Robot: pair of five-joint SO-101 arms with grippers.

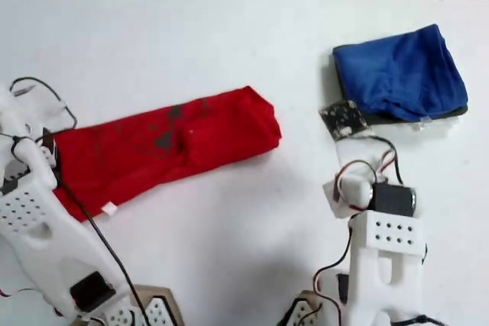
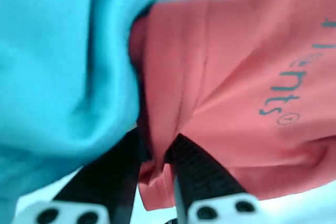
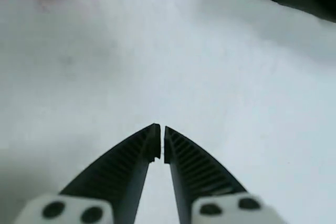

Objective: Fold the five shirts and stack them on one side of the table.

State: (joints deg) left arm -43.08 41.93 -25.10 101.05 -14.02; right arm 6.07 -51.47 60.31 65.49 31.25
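Note:
A red shirt (image 1: pixel 168 146), folded into a long strip, lies across the left half of the white table (image 1: pixel 229 36). At its left end my left gripper (image 1: pixel 47 154) is shut on a pinch of the red shirt (image 2: pixel 220 93), the cloth bunched between the black fingers (image 2: pixel 202 174). A teal shirt (image 2: pixel 58 61) lies right beside that pinch. A folded blue shirt (image 1: pixel 401 70) rests on a black shirt (image 1: pixel 416 117) at the back right. Just in front of that pile my right gripper (image 3: pixel 160 136) hangs shut over bare table, holding nothing.
The right arm's white body (image 1: pixel 382 257) and its cables take up the front right. The left arm's body (image 1: pixel 38 227) fills the front left corner. Bare tabletop stretches across the back and the middle front. Furniture stands beyond the far edge.

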